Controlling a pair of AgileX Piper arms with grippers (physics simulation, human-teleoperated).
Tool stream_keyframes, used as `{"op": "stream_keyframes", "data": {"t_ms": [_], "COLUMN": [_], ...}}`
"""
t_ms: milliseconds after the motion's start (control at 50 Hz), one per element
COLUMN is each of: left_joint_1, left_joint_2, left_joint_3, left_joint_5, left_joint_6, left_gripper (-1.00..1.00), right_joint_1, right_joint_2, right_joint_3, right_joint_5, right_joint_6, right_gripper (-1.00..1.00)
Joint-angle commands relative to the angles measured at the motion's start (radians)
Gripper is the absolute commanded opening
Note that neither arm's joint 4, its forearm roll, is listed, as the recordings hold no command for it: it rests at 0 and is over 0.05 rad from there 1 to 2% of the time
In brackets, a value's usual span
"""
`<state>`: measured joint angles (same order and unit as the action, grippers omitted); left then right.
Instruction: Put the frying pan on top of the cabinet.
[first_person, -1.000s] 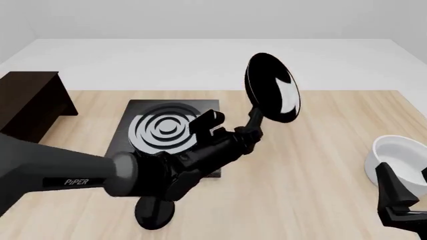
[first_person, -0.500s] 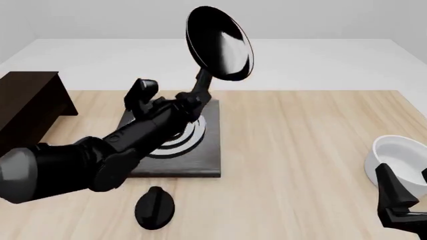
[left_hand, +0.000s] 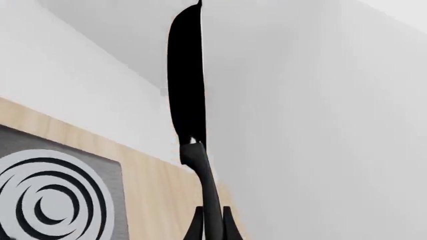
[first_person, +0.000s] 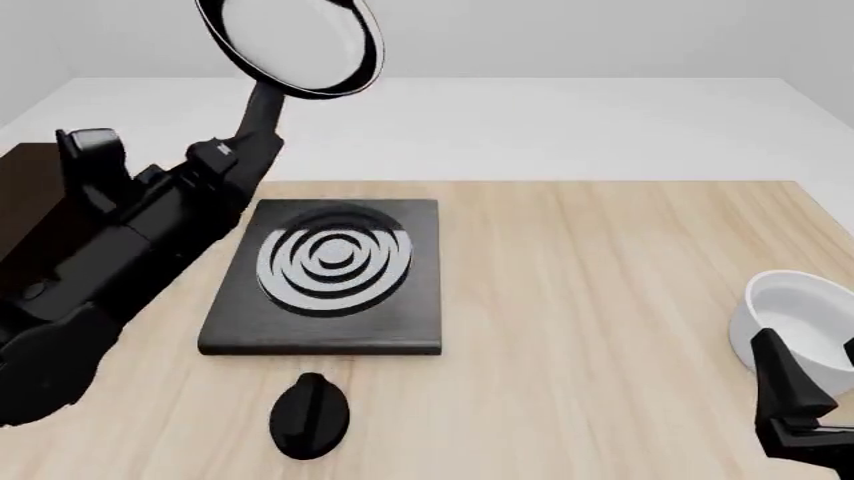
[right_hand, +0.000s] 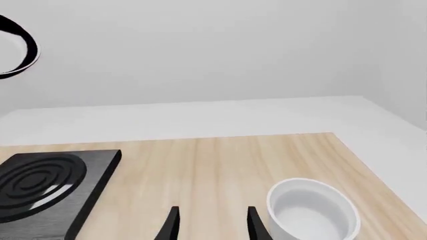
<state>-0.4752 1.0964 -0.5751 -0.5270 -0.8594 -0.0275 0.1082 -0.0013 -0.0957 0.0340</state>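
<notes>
A: Front view – what did the left gripper (first_person: 230, 152) have?

B: Its jaws were clamped on the long slim handle of the small glossy black frying pan (first_person: 290, 44), held high in the air, above the flat black stove plate with silver rings (first_person: 330, 277).

A: And the large dark brown wooden cabinet (first_person: 30, 205)?

B: At the far left, mostly behind that arm. The right gripper (right_hand: 211, 222) sat with jaws apart, holding nothing, just beside the white round bowl (first_person: 795, 318)
</notes>
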Motion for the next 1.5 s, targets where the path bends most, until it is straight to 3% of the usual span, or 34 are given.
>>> {"op": "stream_keyframes", "data": {"t_ms": [20,320,740,800,1120,1500], "left_joint_1": [0.083,0.244,0.393,0.432,0.488,0.504], "left_joint_2": [-0.153,-0.293,-0.329,-0.326,-0.254,-0.22], "left_joint_3": [0.037,0.129,0.204,0.232,0.293,0.327], "left_joint_5": [0.013,-0.001,-0.058,-0.094,-0.217,-0.279], "left_joint_6": [-0.038,-0.124,-0.229,-0.276,-0.386,-0.449], "left_gripper": [-1.0,-1.0,-1.0,-1.0,-1.0,-1.0], "right_joint_1": [0.001,0.006,0.012,0.014,0.014,0.018], "right_joint_2": [-0.003,0.008,-0.021,-0.018,-0.009,-0.019], "right_joint_3": [0.001,0.001,0.001,0.001,0.0,0.0], "right_joint_5": [0.001,-0.011,0.021,0.018,0.009,0.019], "right_joint_6": [-0.002,-0.007,-0.006,-0.005,-0.003,-0.008], "right_gripper": [1.0,1.0,1.0,1.0,1.0,1.0]}}
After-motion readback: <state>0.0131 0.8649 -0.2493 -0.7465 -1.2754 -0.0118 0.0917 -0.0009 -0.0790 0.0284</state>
